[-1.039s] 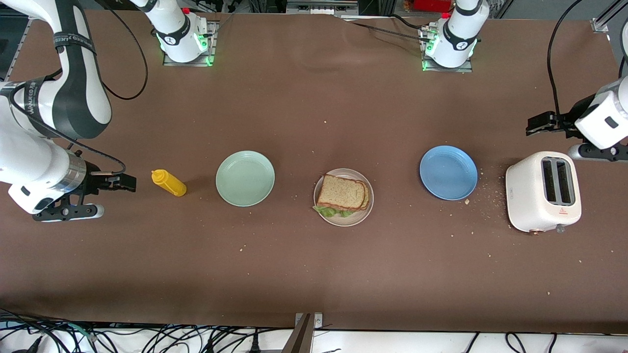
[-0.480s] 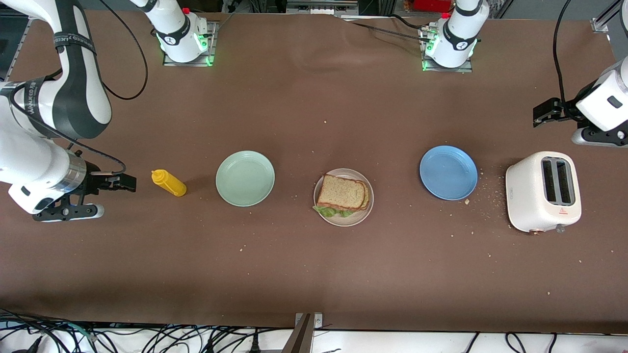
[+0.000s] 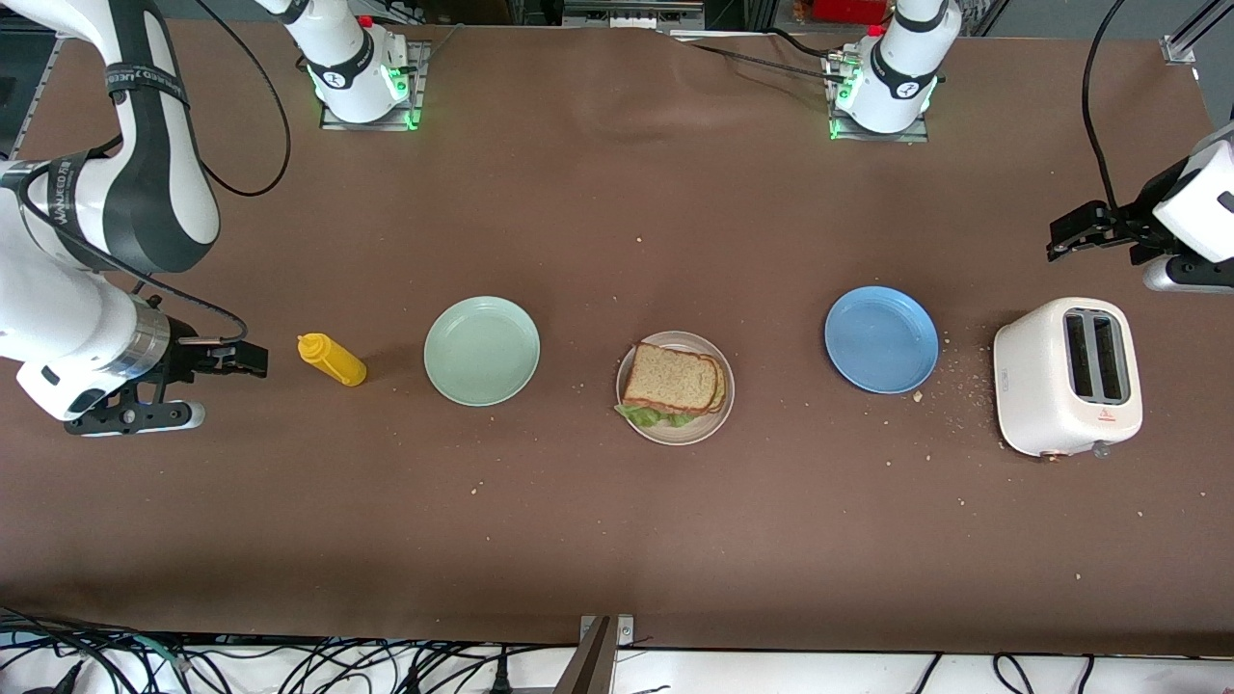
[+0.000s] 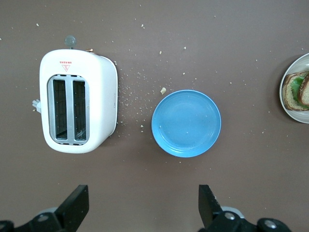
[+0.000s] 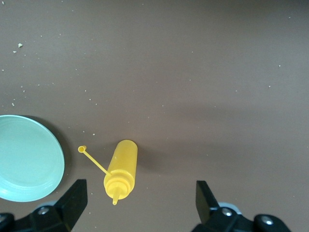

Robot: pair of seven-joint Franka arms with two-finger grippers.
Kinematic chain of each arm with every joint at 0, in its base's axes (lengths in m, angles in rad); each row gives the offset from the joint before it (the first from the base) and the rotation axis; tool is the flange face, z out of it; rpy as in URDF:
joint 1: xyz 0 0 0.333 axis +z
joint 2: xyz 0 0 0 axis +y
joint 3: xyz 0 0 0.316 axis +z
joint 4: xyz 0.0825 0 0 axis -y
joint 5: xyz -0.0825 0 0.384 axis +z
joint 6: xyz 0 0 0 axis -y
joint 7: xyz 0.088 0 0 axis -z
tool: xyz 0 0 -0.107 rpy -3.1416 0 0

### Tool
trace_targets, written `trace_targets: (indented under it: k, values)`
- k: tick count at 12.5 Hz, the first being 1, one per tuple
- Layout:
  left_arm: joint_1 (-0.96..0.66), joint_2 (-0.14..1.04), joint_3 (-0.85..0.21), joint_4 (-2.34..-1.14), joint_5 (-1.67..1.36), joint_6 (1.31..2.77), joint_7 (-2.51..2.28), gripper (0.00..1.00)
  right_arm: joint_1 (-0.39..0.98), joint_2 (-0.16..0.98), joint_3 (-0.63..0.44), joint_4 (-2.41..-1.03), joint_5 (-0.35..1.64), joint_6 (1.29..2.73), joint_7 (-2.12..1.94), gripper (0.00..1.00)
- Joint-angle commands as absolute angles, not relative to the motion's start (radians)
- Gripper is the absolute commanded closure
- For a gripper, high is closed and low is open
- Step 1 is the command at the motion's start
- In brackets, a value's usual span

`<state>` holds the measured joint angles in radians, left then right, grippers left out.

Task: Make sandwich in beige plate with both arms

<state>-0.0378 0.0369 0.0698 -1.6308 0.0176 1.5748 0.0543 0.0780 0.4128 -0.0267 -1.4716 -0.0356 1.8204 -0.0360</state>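
Note:
The sandwich (image 3: 672, 378) lies on the beige plate (image 3: 721, 410) in the middle of the table: brown bread on top, green lettuce (image 3: 648, 415) sticking out at the edge nearer the camera. The left wrist view catches the sandwich (image 4: 292, 92) at its border. My left gripper (image 3: 1065, 236) hangs open and empty over bare table next to the toaster (image 3: 1068, 375); its black fingers (image 4: 77, 202) stand wide apart around the left gripper's midpoint (image 4: 142, 195). My right gripper (image 3: 246, 359) waits open and empty over the table by the yellow bottle (image 3: 333, 360), as the right gripper (image 5: 140, 191) also shows in its own wrist view.
A mint-green plate (image 3: 482, 350) and a blue plate (image 3: 881, 339) flank the beige one, both bare. The yellow squeeze bottle (image 5: 121, 166) stands upright with its cap off. Crumbs are scattered between the blue plate (image 4: 186, 123) and the white toaster (image 4: 79, 100).
The left arm has drawn back and risen slightly toward its end of the table, away from the toaster. The right arm and everything on the table stay where they were.

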Motion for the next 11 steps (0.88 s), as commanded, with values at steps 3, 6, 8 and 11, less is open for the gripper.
trace_targets:
  k: [3,6,8,11]
  values:
    - [-0.028,0.008,0.063,-1.651,-0.005,1.611,0.041,0.00,0.077,0.403,-0.021,-1.485,-0.044,1.830,-0.031,0.01]
    - [0.006,0.043,0.057,-1.638,-0.008,1.605,0.051,0.00,0.077,0.407,-0.021,-1.485,-0.044,1.830,-0.031,0.01]
    - [0.008,0.041,0.055,-1.638,-0.009,1.601,0.054,0.00,0.077,0.407,-0.021,-1.485,-0.044,1.830,-0.031,0.01]
    - [-0.002,0.046,0.051,-1.634,-0.009,1.601,0.052,0.00,0.077,0.407,-0.021,-1.483,-0.044,1.830,-0.031,0.01]
